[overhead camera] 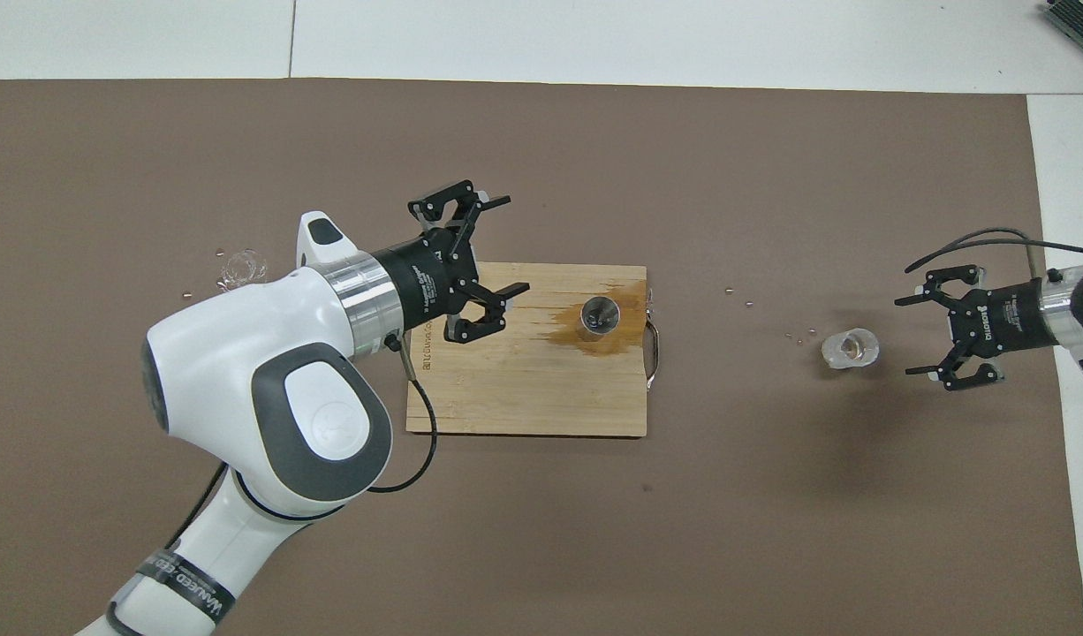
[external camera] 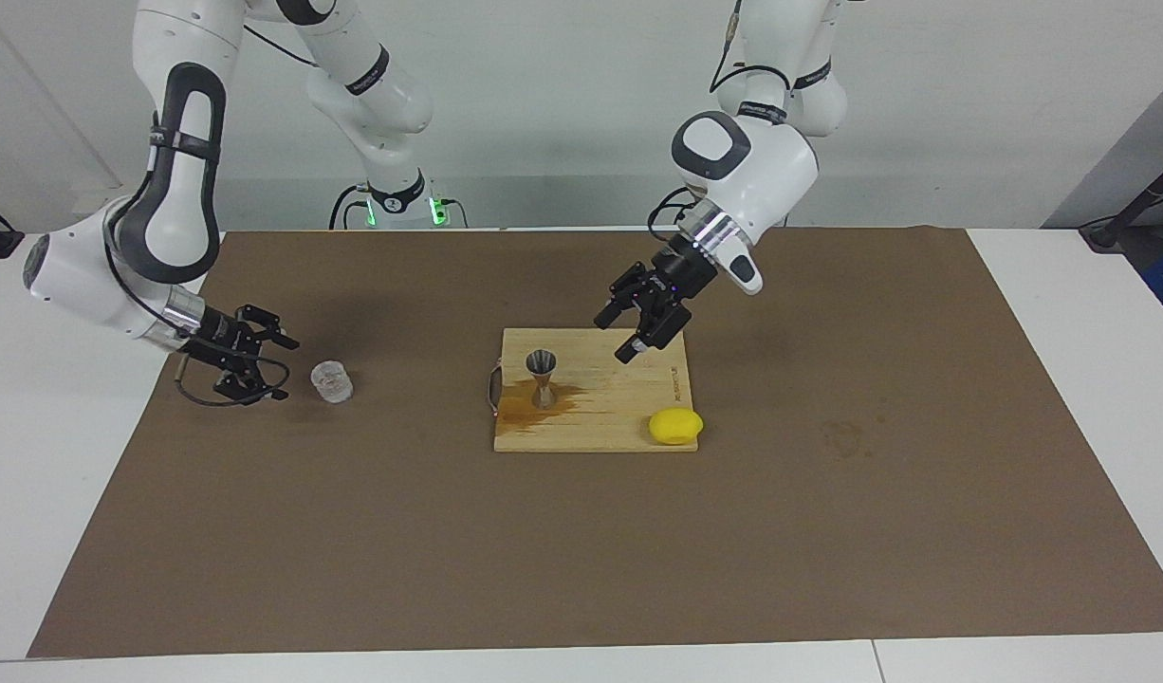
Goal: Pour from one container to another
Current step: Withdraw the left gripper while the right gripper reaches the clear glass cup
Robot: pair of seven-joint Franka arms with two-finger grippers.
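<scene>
Reaching: right gripper [external camera: 276,368], fingers apart, is lining up beside tumbler [external camera: 332,381] on the mat toward the right arm's edge.
Hanging: left gripper [external camera: 641,327], fingers apart, empty, over cutting board [external camera: 629,417].
Standing: jigger [external camera: 542,378] near board's handle edge.
Handling: glass is probably light, slippery, fragile; grip its sides.
Counting: one tumbler, one jigger, one lemon [external camera: 675,426].

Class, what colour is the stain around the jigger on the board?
Amber-brown, spreading from the jigger across the board; clearest in the facing view.

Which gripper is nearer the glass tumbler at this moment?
The right. The right gripper, open, sits low beside the glass tumbler, not touching it. The left gripper, also open, is raised over the cutting board, near the jigger.
</scene>
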